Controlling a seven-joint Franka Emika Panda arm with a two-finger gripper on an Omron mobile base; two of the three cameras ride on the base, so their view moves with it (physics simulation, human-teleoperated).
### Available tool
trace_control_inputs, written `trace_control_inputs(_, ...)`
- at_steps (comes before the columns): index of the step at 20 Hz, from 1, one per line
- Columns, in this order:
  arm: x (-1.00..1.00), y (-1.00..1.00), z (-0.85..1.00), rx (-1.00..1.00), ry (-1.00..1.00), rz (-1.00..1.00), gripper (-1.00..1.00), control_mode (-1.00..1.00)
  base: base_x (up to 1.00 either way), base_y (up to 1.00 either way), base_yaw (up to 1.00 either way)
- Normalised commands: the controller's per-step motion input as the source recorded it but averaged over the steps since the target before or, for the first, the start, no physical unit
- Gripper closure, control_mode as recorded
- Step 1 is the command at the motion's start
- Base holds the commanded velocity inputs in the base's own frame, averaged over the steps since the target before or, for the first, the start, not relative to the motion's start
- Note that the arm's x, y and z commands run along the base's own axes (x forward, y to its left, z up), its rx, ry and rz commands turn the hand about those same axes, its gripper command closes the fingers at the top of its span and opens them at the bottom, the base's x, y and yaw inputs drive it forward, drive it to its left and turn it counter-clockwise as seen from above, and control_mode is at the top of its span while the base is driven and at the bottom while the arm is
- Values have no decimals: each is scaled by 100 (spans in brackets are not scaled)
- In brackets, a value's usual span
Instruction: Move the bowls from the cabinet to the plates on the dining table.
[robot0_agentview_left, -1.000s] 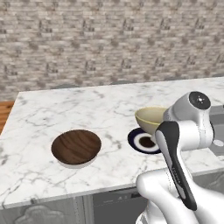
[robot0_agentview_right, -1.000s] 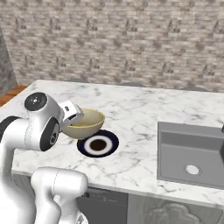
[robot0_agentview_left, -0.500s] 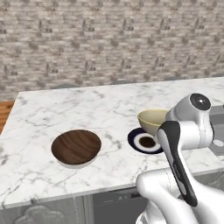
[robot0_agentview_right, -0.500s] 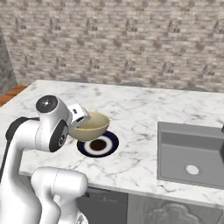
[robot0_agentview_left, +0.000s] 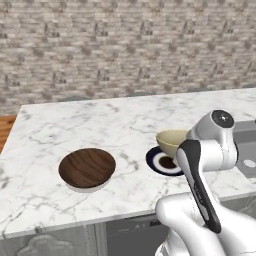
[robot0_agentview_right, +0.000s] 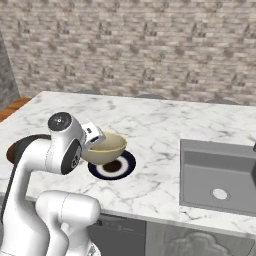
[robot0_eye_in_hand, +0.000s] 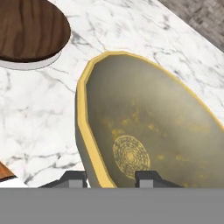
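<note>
The navy plate (robot0_agentview_left: 162, 161) is partly hidden beneath the yellow-olive bowl (robot0_eye_in_hand: 148, 131). The bowl's rim at 6 o'clock is clamped between the narrowly parted fingers of the end effector (robot0_eye_in_hand: 111, 178). The wooden plate (robot0_eye_in_hand: 30, 28) is cut off at 11 o'clock.

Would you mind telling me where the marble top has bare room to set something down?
The marble table is bare along the brick-wall side, behind the wooden plate and the navy plate. A narrower bare strip lies between those two. In the right base view, marble is free between the plate and the sink. It is crowded over the plate, where the fingers grip the yellow bowl.
</note>
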Motion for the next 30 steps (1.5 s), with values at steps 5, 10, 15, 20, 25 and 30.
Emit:
trace_control_inputs(5,21,-1,-22,-2,0,0,100,-100,0,0,0)
trace_control_inputs(10,25,0,-24,-2,0,0,100,-100,0,0,0)
trace_control_inputs(15,21,0,-23,-1,0,0,100,-100,0,0,0)
trace_control_inputs(20,12,-3,-20,0,0,0,100,-100,0,0,0)
trace_control_inputs(25,8,-6,-12,0,0,0,100,-100,0,0,0)
trace_control_inputs(30,8,-5,-23,0,0,0,100,-100,0,0,0)
